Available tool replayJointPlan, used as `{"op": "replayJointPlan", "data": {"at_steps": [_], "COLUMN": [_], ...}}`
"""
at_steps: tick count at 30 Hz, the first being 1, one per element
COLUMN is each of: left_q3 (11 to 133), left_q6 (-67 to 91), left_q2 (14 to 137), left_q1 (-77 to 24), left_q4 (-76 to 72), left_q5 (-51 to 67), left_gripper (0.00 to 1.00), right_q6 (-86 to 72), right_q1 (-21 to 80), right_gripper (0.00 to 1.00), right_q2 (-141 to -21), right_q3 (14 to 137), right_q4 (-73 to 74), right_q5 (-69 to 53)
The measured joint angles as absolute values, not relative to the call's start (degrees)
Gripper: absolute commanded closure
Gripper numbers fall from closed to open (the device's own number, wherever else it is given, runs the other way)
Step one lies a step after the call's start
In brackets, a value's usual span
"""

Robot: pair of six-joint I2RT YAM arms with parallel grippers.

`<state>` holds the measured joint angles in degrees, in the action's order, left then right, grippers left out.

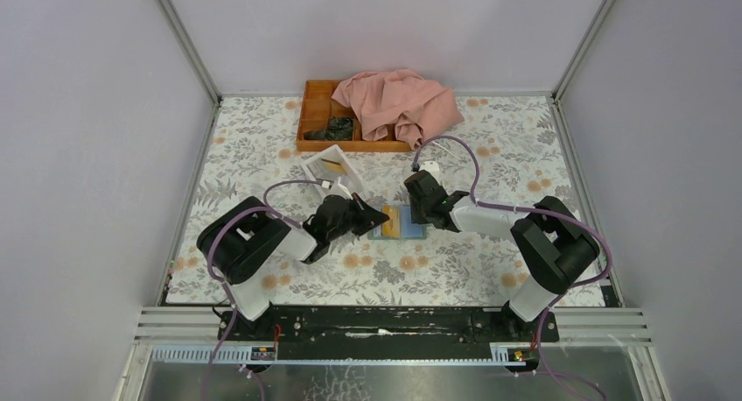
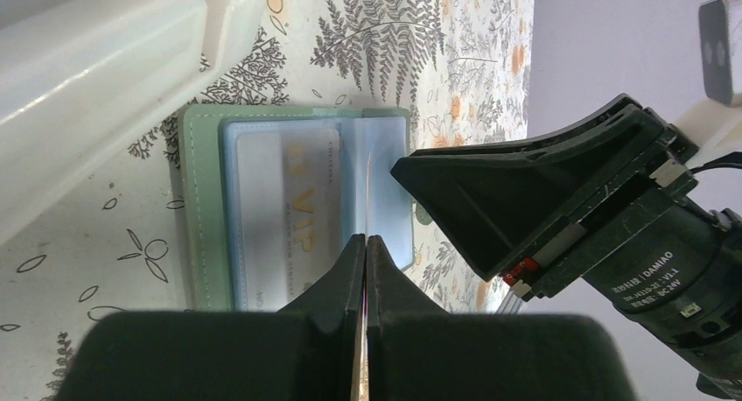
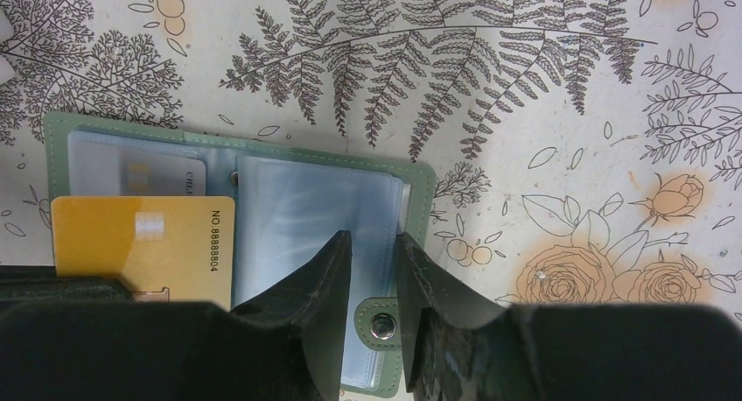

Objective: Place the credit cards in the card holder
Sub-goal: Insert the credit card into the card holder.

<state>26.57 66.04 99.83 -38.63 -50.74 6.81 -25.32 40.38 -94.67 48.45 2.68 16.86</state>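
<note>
Showing card holder (image 1: 404, 223) open flat on table (image 1: 507, 156), between arms. Left gripper (image 2: 366, 241) pinched tight on orange credit card (image 3: 144, 243), edge-on over sleeves. Right gripper (image 3: 371, 245) narrowly parted, straddling holder's edge. Card likely light, stiff, slick: hold by short edge.

We see plain pale grey walls (image 1: 394, 24) enclosing a fern-and-rose patterned surface (image 1: 490, 270) on three sides, metal corner posts (image 1: 184, 42), soft even light.
</note>
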Motion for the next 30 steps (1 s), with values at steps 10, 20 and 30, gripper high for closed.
{"op": "replayJointPlan", "data": {"at_steps": [10, 20, 30], "left_q3": [27.8, 29.3, 30.3], "left_q6": [65.9, 65.6, 64.9], "left_q2": [101.7, 102.5, 103.4], "left_q1": [-39.0, -39.3, -39.4], "left_q4": [-50.0, -49.0, -48.2], "left_q5": [6.8, 6.8, 6.8], "left_gripper": [1.0, 1.0, 1.0], "right_q6": [-25.3, -25.3, -25.3], "right_q1": [40.4, 40.3, 40.3], "right_gripper": [0.67, 0.67, 0.66], "right_q2": [-94.7, -94.7, -94.7], "right_q3": [48.4, 48.4, 48.1], "right_q4": [2.7, 2.7, 2.4], "right_q5": [16.8, 16.7, 16.5]}}
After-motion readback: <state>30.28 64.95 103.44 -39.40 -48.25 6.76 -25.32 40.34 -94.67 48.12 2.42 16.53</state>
